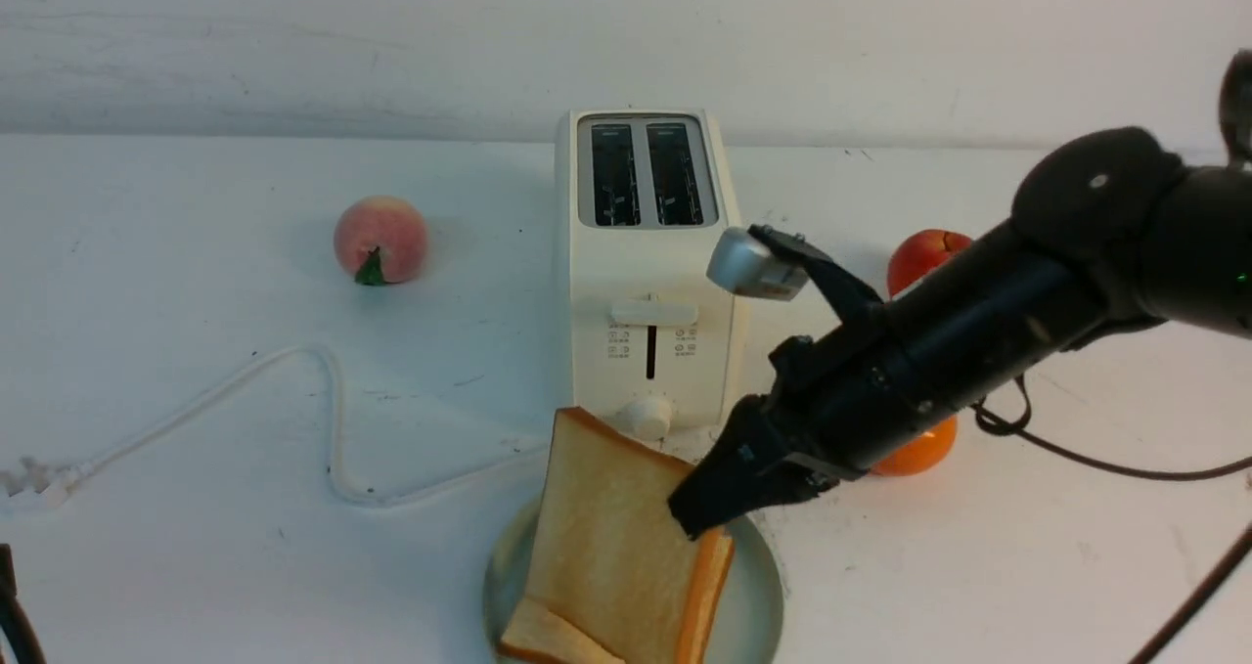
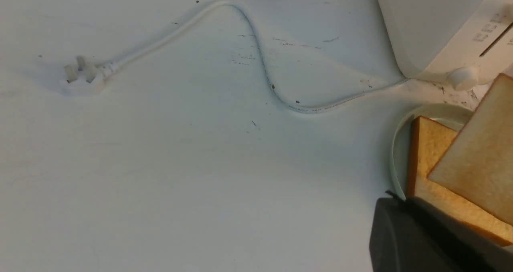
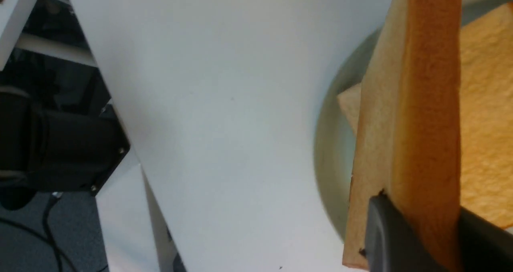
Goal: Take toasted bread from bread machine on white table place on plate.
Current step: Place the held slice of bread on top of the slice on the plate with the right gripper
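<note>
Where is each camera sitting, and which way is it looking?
Front view: between the arms, looking forward over the table at the toaster; the right arm shows.
Left wrist view: on the left wrist, looking down at the cord; a dark robot part fills one corner.
Right wrist view: on the right wrist, close on the toast that arm's jaws pinch.
All three share the plate and toast.

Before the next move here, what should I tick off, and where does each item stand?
1. Black right gripper shut on the thick golden-tan tilted toast slice: ok.
2. That slice over the round pale-green plate: ok.
3. Other toast slice lying on the plate: ok.
4. Cream boxy toaster slots empty: ok.
5. Tilted slice touching the one below: cannot tell.
</note>
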